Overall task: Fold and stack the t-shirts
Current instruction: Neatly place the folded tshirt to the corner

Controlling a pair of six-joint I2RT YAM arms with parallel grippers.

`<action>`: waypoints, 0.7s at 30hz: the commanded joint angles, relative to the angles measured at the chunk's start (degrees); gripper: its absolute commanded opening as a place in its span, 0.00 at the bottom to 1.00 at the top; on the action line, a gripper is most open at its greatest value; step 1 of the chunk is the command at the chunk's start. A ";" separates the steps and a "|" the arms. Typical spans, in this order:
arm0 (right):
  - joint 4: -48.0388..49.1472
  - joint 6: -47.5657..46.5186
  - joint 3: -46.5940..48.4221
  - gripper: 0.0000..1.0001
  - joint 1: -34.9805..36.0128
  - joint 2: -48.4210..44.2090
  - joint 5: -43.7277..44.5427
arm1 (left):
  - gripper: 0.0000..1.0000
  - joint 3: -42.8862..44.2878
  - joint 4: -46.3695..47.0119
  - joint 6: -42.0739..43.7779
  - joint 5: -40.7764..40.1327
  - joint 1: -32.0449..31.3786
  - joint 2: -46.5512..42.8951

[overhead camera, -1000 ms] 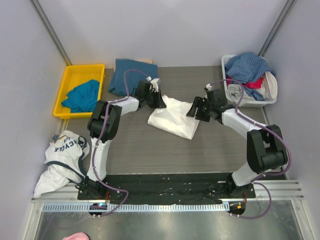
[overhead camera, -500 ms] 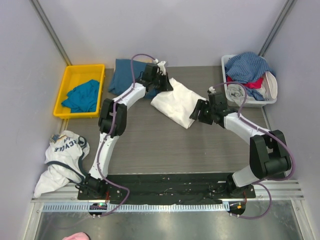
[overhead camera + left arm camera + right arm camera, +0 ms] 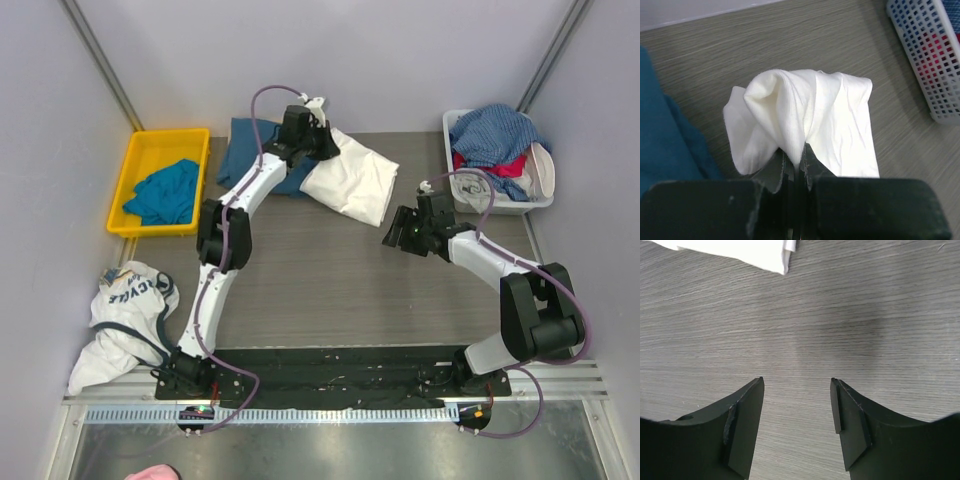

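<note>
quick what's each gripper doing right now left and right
Left gripper: closed, pinching a fold of the folded white t-shirt.
Right gripper: open, holding nothing, over bare table.

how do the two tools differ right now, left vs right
The left tool is shut on a bunched edge of the folded white t-shirt; the right tool is open and holds nothing. The left tool is stretched to the far side of the table by the dark blue t-shirt; the right tool hangs over bare table, clear of the white shirt. Both are black and two-fingered.
</note>
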 commanded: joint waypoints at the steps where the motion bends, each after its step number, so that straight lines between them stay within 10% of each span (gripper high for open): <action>1: 2.36 -0.52 -0.39 0.63 0.07 -0.03 0.55 | 0.00 1.95 -0.03 2.16 -2.51 3.24 -4.79; 21: 4.91 0.54 -2.94 0.63 0.16 1.03 -1.03 | 0.00 5.46 1.38 -0.03 0.04 7.99 -10.85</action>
